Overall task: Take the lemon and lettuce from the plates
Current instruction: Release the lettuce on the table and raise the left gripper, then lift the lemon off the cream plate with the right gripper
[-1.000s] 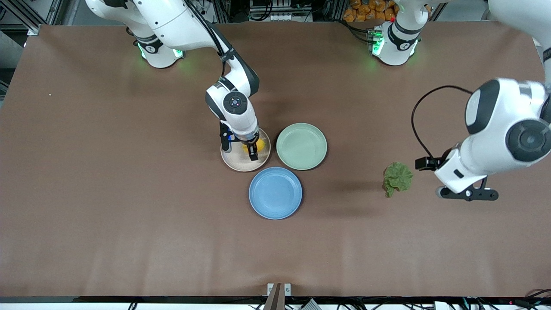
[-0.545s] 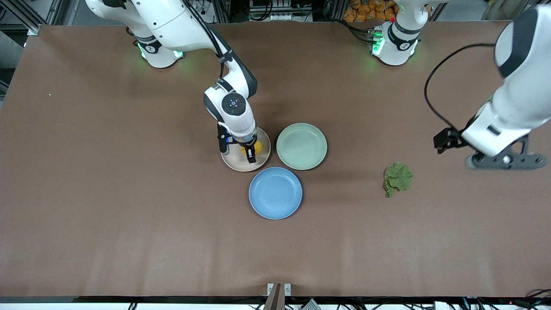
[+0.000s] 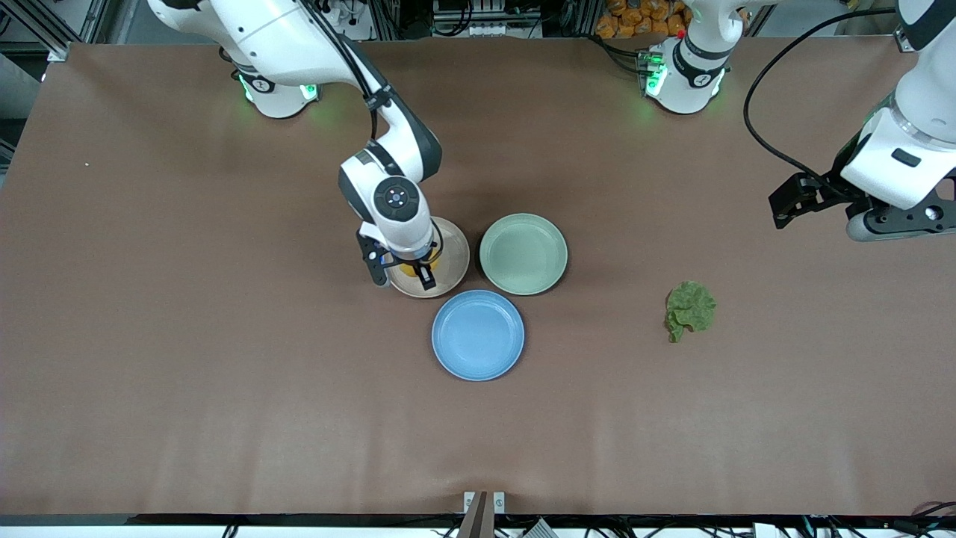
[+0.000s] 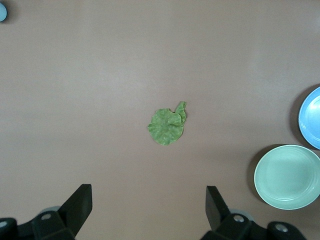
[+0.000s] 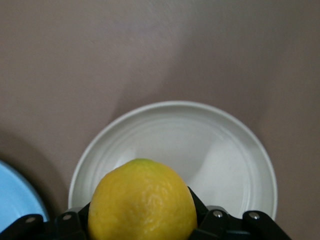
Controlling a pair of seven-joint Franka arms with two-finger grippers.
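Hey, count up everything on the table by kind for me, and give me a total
Plates: 3, beige-pink, mint green, blue
Lemons: 1, gripped by the right gripper over the beige-pink plate
Lettuce leaves: 1, on the bare table
Total: 5

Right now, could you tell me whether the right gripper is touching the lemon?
Touching. The right wrist view shows the right gripper shut on the lemon, its fingers pressed against both sides, above the beige plate.

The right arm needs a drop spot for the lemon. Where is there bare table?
Bare table lies between the mint plate and the lettuce, and nearer the camera than the blue plate. The three plates crowd together where the right gripper holds the lemon over the beige plate.
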